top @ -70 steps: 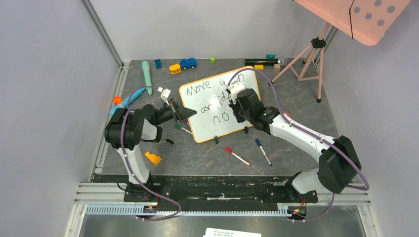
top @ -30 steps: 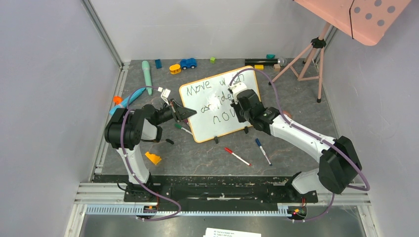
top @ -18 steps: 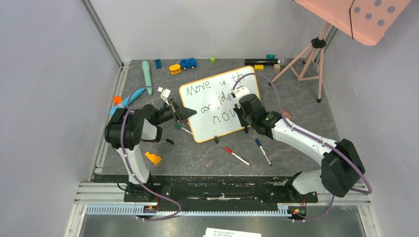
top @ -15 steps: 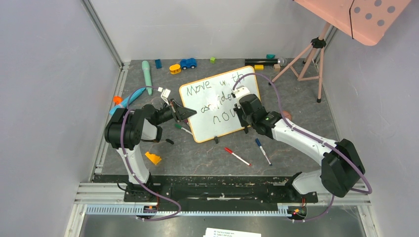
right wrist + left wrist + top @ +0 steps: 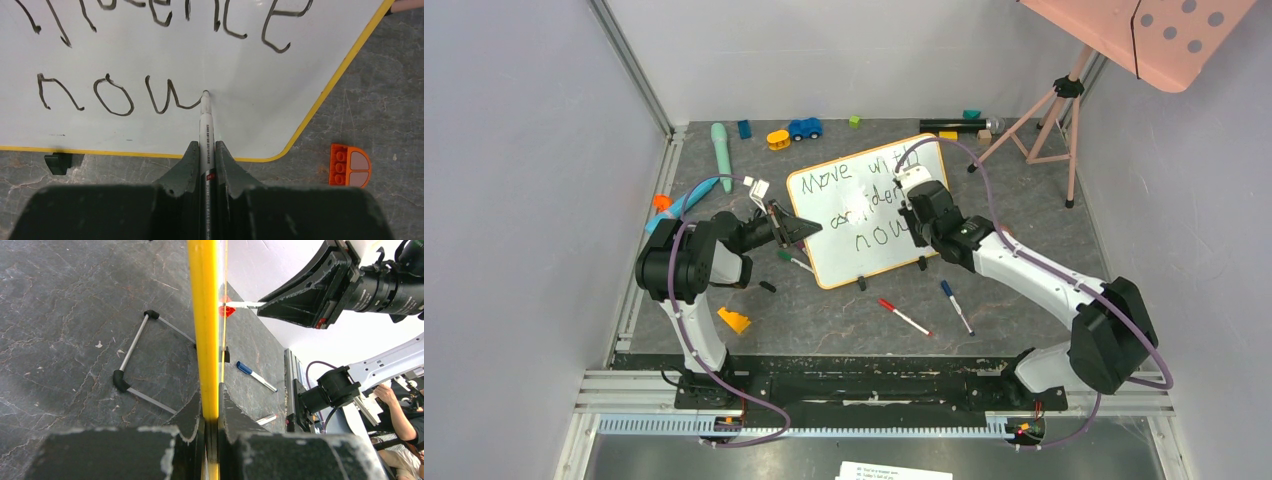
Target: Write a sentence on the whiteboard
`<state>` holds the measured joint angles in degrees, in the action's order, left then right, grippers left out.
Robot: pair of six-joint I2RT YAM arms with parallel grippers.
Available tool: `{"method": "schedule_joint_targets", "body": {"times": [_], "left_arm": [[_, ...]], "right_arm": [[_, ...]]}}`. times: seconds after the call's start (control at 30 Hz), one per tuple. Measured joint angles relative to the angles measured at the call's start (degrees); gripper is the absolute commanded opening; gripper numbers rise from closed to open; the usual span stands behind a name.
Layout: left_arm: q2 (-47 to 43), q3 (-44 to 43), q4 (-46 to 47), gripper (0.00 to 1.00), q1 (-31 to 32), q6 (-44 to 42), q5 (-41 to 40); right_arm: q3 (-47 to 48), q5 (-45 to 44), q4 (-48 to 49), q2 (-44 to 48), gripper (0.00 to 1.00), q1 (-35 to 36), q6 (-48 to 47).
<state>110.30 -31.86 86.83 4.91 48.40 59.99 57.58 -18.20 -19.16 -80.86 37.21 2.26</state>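
The whiteboard (image 5: 839, 262) is in the middle of the bench (image 5: 844, 330), turned a little, with its yellow-orange frame (image 5: 204, 315) all around. The sentence (image 5: 864, 198) fills three short rows, and the last row reads "now" (image 5: 115, 95).

I judge the board to be light and stiff, with a smooth face. It can slide or tip under the pressure of the pen, so it needs a hold. The best place to take it is the frame edge, away from the letters, because fresh ink probably smears when touched.

The left end effector (image 5: 211, 400) does exactly this: its fingers are pressed together on the frame at the left side of the board. The right end effector (image 5: 205, 150) pinches a marker (image 5: 205, 125), and the marker's tip touches the board at the end of the "w".

Around the board, a red marker (image 5: 904, 317) and a blue marker (image 5: 956, 306) lie in front of it, apart from the black feet (image 5: 57, 162). An orange toy brick (image 5: 350, 165) lies just beside the near right corner. A blue toy car (image 5: 805, 128) and a tripod (image 5: 1049, 115) are farther back. None of them seems to block the writing arm.
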Motion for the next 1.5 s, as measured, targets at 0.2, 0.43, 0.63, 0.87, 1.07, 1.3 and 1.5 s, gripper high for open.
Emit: {"method": "schedule_joint_targets", "body": {"times": [0.2,0.43,0.63,0.87,1.07,1.3,1.5], "left_arm": [[0.0,0.0,0.0,0.02,0.0,0.0,0.0],[0.0,0.0,0.0,0.02,0.0,0.0,0.1],[0.0,0.0,0.0,0.19,0.0,-0.1,0.2],[0.0,0.0,0.0,0.22,0.0,-3.4,0.0],[0.0,0.0,0.0,0.31,0.0,-5.3,-0.2],[0.0,0.2,-0.2,0.89,-0.1,-7.4,-0.7],[-0.3,1.2,-0.7,1.00,-0.5,-8.7,-1.4]], "right_arm": [[2.5,-0.3,0.0,-0.8,0.00,-0.8,-0.6],[3.0,-0.2,0.2,-0.7,0.00,-1.2,-0.6],[3.0,0.4,0.2,0.8,0.00,-1.5,-0.5],[3.0,0.8,1.6,3.9,0.00,-1.8,-0.6],[3.0,0.9,2.0,4.1,0.00,-1.9,-0.6],[3.0,1.0,2.0,4.5,0.00,-1.9,-0.9],[3.0,0.8,3.3,6.3,0.00,-2.0,-1.0]]}}
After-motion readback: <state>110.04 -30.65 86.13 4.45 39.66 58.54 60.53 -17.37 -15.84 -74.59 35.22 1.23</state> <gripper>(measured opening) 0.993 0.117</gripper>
